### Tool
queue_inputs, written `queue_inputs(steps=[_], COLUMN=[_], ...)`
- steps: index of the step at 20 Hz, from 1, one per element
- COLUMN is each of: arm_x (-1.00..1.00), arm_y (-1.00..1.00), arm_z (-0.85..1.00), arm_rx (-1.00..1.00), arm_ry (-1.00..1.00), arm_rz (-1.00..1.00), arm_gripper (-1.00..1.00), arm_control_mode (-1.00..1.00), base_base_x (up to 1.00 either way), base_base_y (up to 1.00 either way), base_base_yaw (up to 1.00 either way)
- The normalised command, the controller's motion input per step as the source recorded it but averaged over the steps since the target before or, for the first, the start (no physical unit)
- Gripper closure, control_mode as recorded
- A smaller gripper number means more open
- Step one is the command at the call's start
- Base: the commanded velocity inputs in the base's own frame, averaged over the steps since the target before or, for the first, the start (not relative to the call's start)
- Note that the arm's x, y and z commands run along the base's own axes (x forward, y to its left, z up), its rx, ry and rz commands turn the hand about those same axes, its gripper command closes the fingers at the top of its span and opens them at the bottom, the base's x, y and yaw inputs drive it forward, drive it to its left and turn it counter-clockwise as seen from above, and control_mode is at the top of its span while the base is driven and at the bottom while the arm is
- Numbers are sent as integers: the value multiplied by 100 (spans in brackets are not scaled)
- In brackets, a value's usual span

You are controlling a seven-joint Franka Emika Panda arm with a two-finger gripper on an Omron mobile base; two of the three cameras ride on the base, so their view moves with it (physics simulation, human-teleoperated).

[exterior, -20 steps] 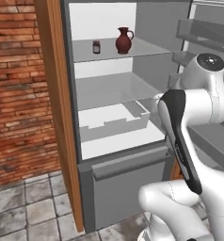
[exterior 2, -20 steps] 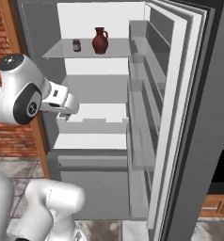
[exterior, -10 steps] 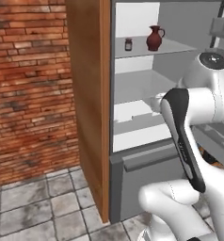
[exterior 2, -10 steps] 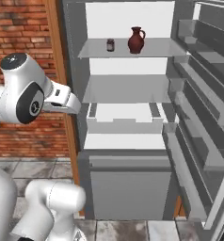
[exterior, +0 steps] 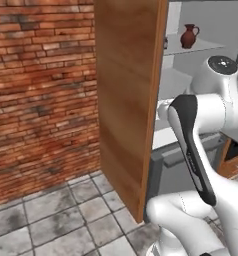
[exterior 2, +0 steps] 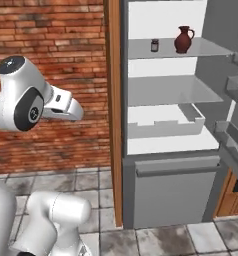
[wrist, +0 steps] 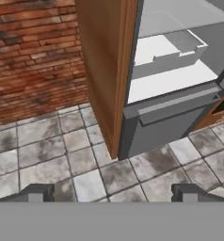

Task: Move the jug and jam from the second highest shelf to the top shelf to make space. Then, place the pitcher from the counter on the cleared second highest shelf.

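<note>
Jug (exterior: 189, 36) upright on second highest shelf (exterior: 207, 46); wooden side panel (exterior: 128, 95) left, brick wall (exterior: 43, 95) beyond.

My pincer (wrist: 112, 193) is wide open, with bare floor tiles (wrist: 52, 150) under it and nothing between its tips. A tall wooden side panel (exterior 2: 112, 110) stands between the brick wall (exterior 2: 51, 50) and the open grey cabinet (exterior 2: 166, 165), so I cannot go in from that side. The front of the cabinet is open. On the second highest shelf (exterior 2: 211, 49) the jam (exterior 2: 154, 45) and the jug (exterior 2: 183, 40) stand a little apart, with free board on both sides. The shelf below them (exterior 2: 166, 92) is bare. Under that a grey tray (exterior 2: 163, 127) sits set back inside. On the right, the open door's racks (exterior 2: 236, 85) stick out near the shelves.
</note>
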Motion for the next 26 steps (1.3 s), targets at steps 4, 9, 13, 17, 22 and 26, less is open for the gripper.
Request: queue_inputs(steps=[4,9,13,17,22,26], arm_x=[0,0,0,0,0,0], arm_y=[0,0,0,0,0,0], arm_z=[0,0,0,0,0,0], arm_rx=[0,0,0,0,0,0], arm_ry=[0,0,0,0,0,0], arm_rz=[0,0,0,0,0,0], arm_gripper=[-100,-100,-100,-100,-100,-100], arm_control_mode=[100,100,100,100,100,100], base_base_x=[5,0,5,16,24,21], base_base_y=[64,11,0,-17,-17,-33], base_base_yaw=[-58,-76,-76,-68,-67,-65])
